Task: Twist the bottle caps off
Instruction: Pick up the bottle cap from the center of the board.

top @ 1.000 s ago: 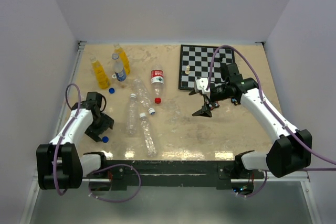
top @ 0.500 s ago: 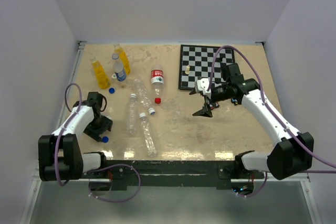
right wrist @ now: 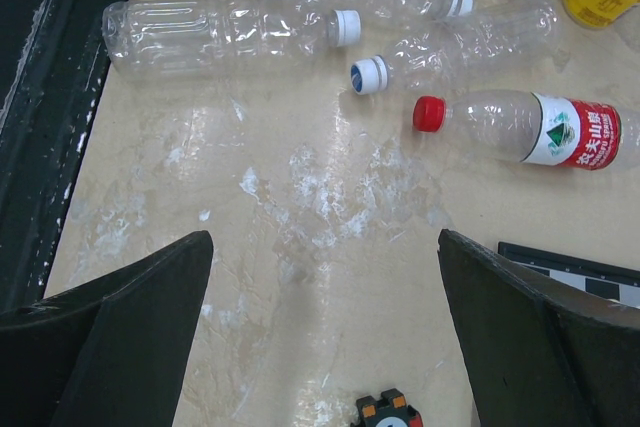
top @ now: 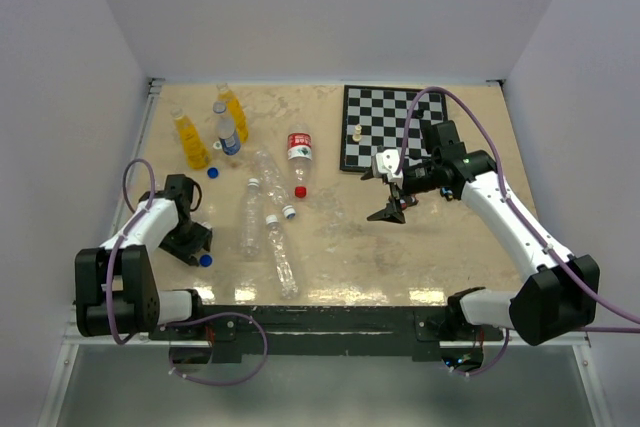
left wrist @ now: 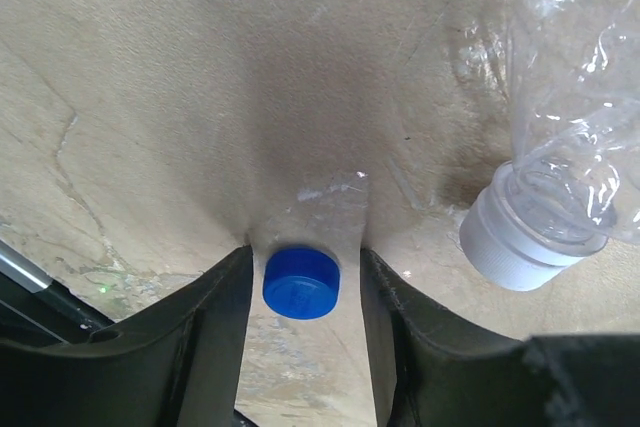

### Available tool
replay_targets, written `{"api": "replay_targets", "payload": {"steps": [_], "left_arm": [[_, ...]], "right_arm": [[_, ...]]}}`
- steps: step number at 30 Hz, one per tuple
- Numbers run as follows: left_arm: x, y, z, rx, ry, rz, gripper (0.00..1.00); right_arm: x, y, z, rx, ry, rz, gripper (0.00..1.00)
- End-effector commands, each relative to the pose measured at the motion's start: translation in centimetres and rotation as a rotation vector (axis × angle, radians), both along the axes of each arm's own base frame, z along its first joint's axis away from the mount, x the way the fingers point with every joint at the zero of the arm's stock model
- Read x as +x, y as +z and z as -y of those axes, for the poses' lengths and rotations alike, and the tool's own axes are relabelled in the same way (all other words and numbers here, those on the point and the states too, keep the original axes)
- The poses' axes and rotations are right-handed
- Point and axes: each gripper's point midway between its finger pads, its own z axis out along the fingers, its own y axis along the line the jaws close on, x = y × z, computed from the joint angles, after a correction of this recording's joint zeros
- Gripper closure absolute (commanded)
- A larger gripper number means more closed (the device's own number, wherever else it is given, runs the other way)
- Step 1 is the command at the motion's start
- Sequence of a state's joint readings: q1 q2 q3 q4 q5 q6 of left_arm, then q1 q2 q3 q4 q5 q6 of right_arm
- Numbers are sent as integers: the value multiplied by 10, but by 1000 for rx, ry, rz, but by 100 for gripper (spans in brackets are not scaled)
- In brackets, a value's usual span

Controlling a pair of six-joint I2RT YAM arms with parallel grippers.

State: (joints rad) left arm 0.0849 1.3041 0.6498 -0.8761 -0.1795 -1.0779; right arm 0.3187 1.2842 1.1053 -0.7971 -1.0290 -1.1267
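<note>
My left gripper [top: 196, 250] is low at the table's left near edge, open. A loose blue cap [left wrist: 301, 283] lies on the table between its fingers [left wrist: 215, 327], with a gap on each side; it also shows in the top view [top: 205, 260]. A second loose blue cap [top: 213, 172] lies near the two orange-yellow bottles [top: 188, 140] [top: 233, 112] and the clear blue-and-white-label bottle [top: 227, 132], which stand at the back left. My right gripper [top: 388, 209] hangs open and empty above the middle of the table [right wrist: 325, 237].
Three clear unlabelled bottles [top: 250, 215] [top: 280, 252] [top: 268, 175] lie in the middle left, with white caps on; one capped neck [left wrist: 520, 247] is just right of my left fingers. A red-label bottle [top: 299, 157] with a red cap lies beside them. A chessboard [top: 385, 127] with white pieces lies at the back right.
My left gripper has shifted slightly toward the back right, staying low around the blue cap. The right arm has barely moved.
</note>
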Motion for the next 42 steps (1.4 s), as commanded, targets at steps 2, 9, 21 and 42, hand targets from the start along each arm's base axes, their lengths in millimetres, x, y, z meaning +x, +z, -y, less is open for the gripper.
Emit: {"api": "replay_targets", "payload": {"steps": [2,9,21,42], "left_arm": [[14,8,9,-63,-31,60,50],[4,16,19,-107,-74,65,39],[3,8,13,-65,-51,-2,41],[10,22,33,-153,-117,87,79]], "right_arm": [[3,16,0,14,0,54,2],[4,14,0,11,-2,53,2],[4,17,2,14,-8,60,2],[5,15,3,7,-14,60,2]]}}
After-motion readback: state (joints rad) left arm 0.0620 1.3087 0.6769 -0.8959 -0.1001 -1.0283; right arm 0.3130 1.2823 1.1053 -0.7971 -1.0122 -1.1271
